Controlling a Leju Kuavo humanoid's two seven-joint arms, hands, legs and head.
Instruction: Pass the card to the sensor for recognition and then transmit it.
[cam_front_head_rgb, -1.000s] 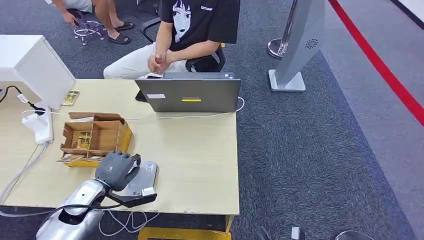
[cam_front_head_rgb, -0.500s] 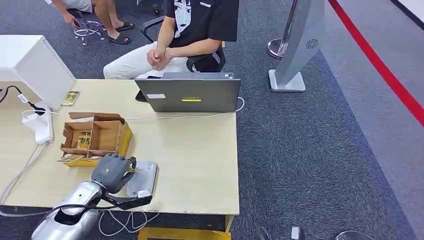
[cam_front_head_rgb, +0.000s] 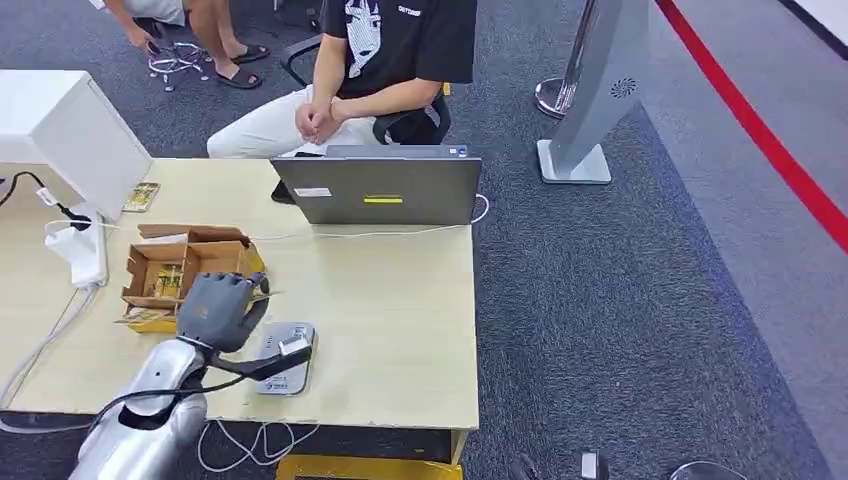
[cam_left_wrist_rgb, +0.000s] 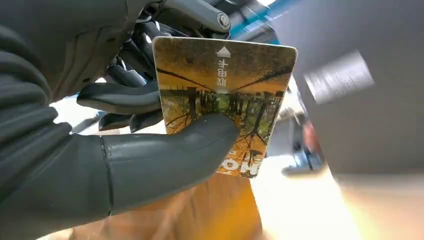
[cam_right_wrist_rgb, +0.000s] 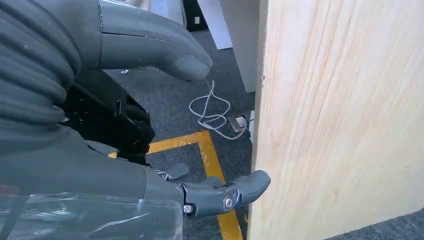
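The left hand (cam_front_head_rgb: 213, 310) hovers over the light wooden table (cam_front_head_rgb: 400, 330), between the open cardboard box (cam_front_head_rgb: 190, 270) at its eleven o'clock and the grey sensor (cam_front_head_rgb: 285, 358) lying flat at its four o'clock, near the table's front edge. In the left wrist view the thumb (cam_left_wrist_rgb: 165, 155) presses the card (cam_left_wrist_rgb: 227, 100) against the darker fingers (cam_left_wrist_rgb: 120, 97) behind it, so that hand grips the card (an orange-and-brown printed picture of bare trees, with white lettering near one end). From the head view the card itself is mostly hidden behind the hand; a thin pale edge by the fingertips may be it, but that is too small to be sure. The hand is raised off the sensor and slightly apart from it. At two o'clock on the table stands a grey laptop (cam_front_head_rgb: 380, 188), and a person in a black shirt (cam_front_head_rgb: 400, 40) sits behind it with hands clasped. The right hand (cam_right_wrist_rgb: 165, 125) hangs beside the table's wooden side panel (cam_right_wrist_rgb: 340, 115), above dark carpet, its thumb and fingers spread with nothing in them.
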